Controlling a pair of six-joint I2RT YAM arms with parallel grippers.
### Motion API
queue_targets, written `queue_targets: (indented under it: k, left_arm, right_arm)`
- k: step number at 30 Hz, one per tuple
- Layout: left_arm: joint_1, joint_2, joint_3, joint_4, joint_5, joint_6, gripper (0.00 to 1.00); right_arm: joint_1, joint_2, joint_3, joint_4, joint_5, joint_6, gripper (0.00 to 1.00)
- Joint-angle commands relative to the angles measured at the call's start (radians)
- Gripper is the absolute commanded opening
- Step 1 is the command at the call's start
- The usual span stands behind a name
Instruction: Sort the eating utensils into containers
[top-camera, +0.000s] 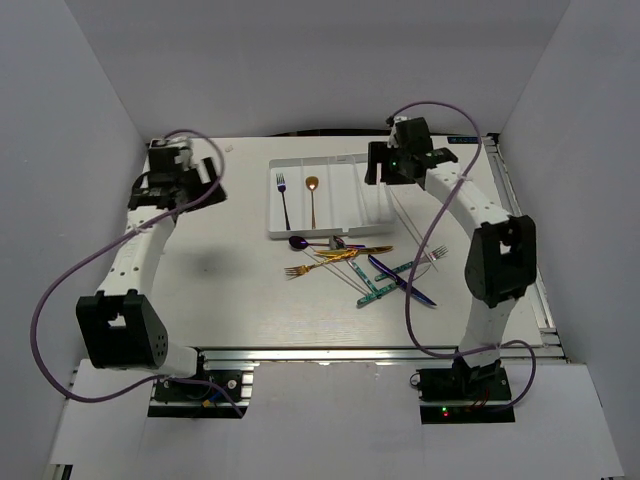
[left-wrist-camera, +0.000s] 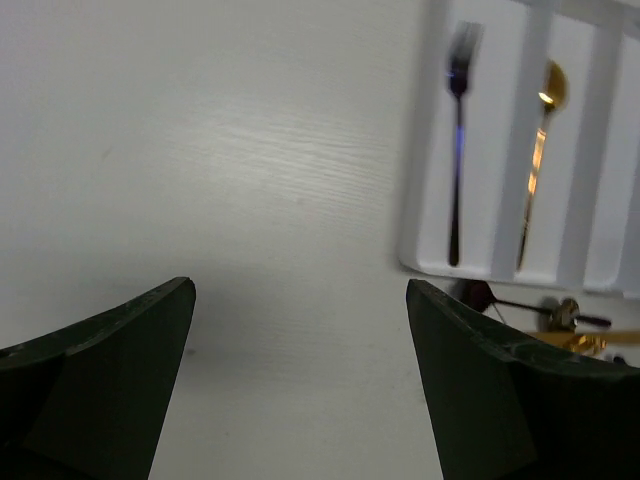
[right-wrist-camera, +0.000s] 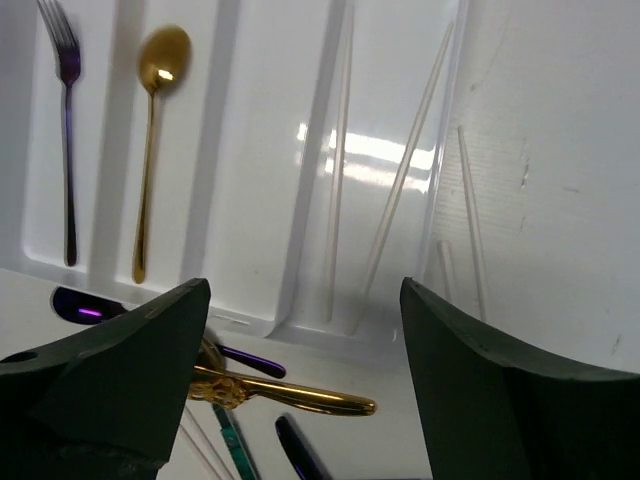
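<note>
The white tray (top-camera: 330, 234) lies at the table's far middle. A purple fork (top-camera: 283, 200) lies in its leftmost compartment and a gold spoon (top-camera: 313, 200) in the second. Two white chopsticks (right-wrist-camera: 340, 170) lie in the rightmost compartment; two more chopsticks lie on the table outside the tray's right wall. A pile of utensils (top-camera: 365, 265) lies in front of the tray: gold, purple and teal-handled pieces. My right gripper (right-wrist-camera: 305, 290) is open and empty above the tray's near right end (top-camera: 380, 168). My left gripper (left-wrist-camera: 298, 290) is open and empty over bare table left of the tray (top-camera: 200, 185).
A purple spoon (top-camera: 298, 242) and a gold piece (right-wrist-camera: 300, 398) lie right against the tray's front wall. A silver fork (top-camera: 435, 255) lies at the pile's right edge near the right arm. White walls enclose the table on three sides.
</note>
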Motion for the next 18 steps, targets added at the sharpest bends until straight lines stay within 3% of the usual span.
queue_targets:
  k: [1,5,7,8,13,18]
  left_arm:
    - [-0.221,0.032,0.089,0.068,0.143,0.262,0.98]
    - [-0.420,0.129,0.201,0.073,0.385,0.527,0.96]
    - [-0.476,0.243,0.273,0.041,0.453,0.574,0.93]
    - [-0.513,0.282,0.310,0.033,0.555,0.643,0.92]
    - [-0.596,0.494,0.512,0.027,0.801,0.798,0.89]
    - [-0.701,0.689,0.675,-0.030,0.918,0.965,0.87]
  right_arm:
    - [-0.005,-0.134,0.020,0.035,0.011,-0.076,0.86]
    - [-0.057,-0.230,-0.045,0.032,-0.003,-0.209,0.89]
    - [-0.094,-0.285,-0.087,0.024,-0.016,-0.250,0.89]
    - [-0.118,-0.300,-0.123,0.007,-0.033,-0.264,0.89]
    - [-0.371,-0.365,-0.219,-0.025,-0.102,-0.228,0.89]
    - [-0.604,-0.362,-0.236,-0.082,-0.214,-0.198,0.89]
